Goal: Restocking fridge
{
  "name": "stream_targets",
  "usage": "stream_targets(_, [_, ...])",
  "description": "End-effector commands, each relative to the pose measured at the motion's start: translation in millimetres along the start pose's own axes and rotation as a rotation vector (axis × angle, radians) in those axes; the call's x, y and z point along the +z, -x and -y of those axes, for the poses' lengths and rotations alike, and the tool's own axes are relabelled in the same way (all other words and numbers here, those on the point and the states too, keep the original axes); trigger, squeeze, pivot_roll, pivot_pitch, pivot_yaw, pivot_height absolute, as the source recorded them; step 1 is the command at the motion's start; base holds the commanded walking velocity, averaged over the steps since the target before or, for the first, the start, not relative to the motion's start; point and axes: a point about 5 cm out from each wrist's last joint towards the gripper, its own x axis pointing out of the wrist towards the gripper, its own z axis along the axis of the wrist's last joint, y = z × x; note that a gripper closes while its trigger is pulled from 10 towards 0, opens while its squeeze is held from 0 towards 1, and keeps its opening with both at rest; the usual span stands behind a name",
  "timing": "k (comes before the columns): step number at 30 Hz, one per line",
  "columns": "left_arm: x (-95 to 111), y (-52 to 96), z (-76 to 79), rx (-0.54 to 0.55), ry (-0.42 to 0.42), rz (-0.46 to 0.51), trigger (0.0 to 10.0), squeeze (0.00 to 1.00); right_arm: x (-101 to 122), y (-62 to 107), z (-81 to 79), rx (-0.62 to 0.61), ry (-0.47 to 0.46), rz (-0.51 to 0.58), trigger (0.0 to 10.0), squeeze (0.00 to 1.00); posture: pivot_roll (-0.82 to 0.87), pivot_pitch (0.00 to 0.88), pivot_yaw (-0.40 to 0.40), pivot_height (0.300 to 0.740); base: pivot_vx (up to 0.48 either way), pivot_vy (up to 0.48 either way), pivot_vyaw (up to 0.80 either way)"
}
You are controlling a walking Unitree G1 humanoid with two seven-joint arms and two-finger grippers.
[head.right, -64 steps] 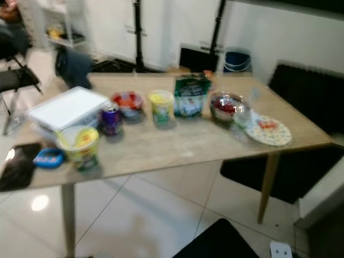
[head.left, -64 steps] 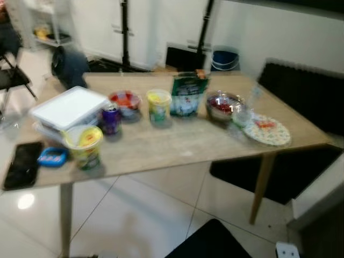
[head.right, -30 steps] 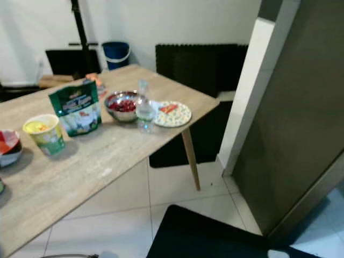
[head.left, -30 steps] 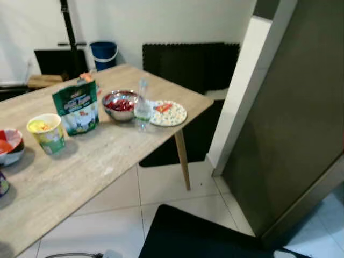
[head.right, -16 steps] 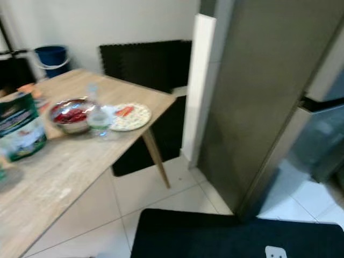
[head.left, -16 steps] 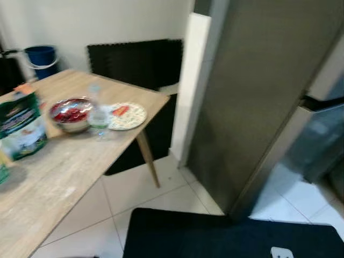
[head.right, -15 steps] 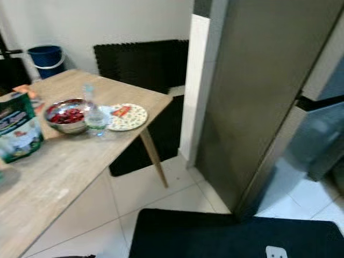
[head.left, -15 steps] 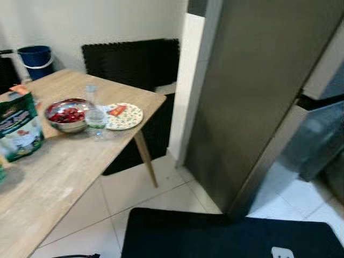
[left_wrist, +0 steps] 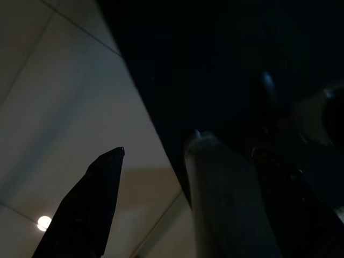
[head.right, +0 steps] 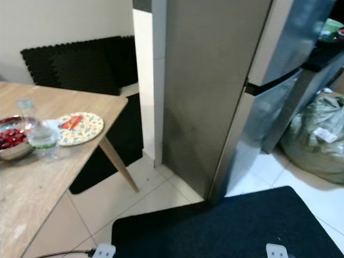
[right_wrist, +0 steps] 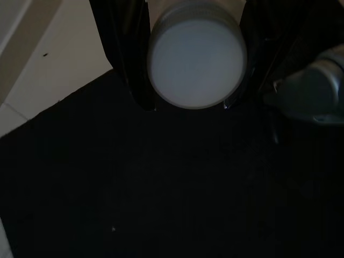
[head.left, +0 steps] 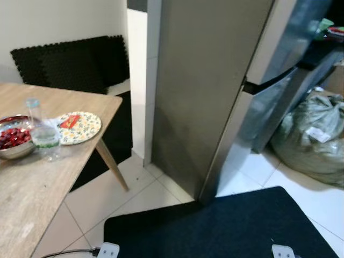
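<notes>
- The view has swung round to the right: a moment ago the whole spread of food lay ahead, and now the table (head.left: 64, 161) sits off at the left edge, carrying a metal bowl of red fruit (head.left: 12, 141), a clear water bottle (head.left: 42, 131) just beside it and a patterned plate (head.left: 78, 126) near the corner.
- Nothing on the table looks disturbed; the camera has turned, not the things.
- The tall steel fridge (head.left: 215, 80) now stands in the middle of the view, doors shut, with a dark mat (head.left: 226, 226) on the floor before it and a grey-green sack (head.left: 314, 137) beyond on the right.
- The left end effector (left_wrist: 188, 188) hangs over tile and mat, fingers apart, a pale rod-like shape between them that I cannot identify.
- The right end effector (right_wrist: 196, 54) is clamped on a white-capped container (right_wrist: 196, 59), so one item for restocking is in hand.
- I judge the carry is still under way; I have to get round to the fridge's front before the door can be opened.
</notes>
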Motion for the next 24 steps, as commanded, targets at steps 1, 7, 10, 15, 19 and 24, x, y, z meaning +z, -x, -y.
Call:
stream_targets(1, [-5.2,0.1,2.8,-0.006,0.013,-0.020,10.0,0.00,-3.1,0.4,1.7,-0.009,-0.005,-0.012,10.0,0.00,-0.06,0.000,-0.052,0.740,0.000,0.000,-0.80])
stream_targets(7, [-5.8,0.1,4.0,-0.010,0.013,-0.023,10.0,0.00,-4.5,0.6,2.2,-0.012,-0.005,-0.015,10.0,0.00,-0.06,0.000,-0.052,0.740,0.000,0.000,-0.80])
stream_targets(10, [-5.7,0.0,4.2,-0.012,0.014,-0.023,10.0,0.00,-4.4,0.6,2.4,-0.012,-0.005,-0.015,10.0,0.00,-0.06,0.000,-0.053,0.740,0.000,0.000,-0.80])
stream_targets(15, [-5.6,0.0,4.5,-0.012,0.014,-0.023,10.0,0.00,-3.9,0.6,2.4,-0.013,-0.005,-0.014,10.0,0.00,-0.06,0.000,-0.053,0.740,0.000,0.000,-0.80])
stream_targets(19, [-5.7,-0.1,5.1,-0.015,0.010,-0.025,10.0,0.00,-3.4,0.4,1.6,-0.012,-0.003,-0.013,10.0,0.00,-0.06,0.000,-0.053,0.740,0.000,0.000,-0.80])
stream_targets(24, [-6.0,-0.1,5.6,-0.015,0.010,-0.026,10.0,0.00,-3.1,0.3,0.9,-0.010,-0.001,-0.012,10.0,0.00,-0.06,0.000,-0.053,0.740,0.000,0.000,-0.80])
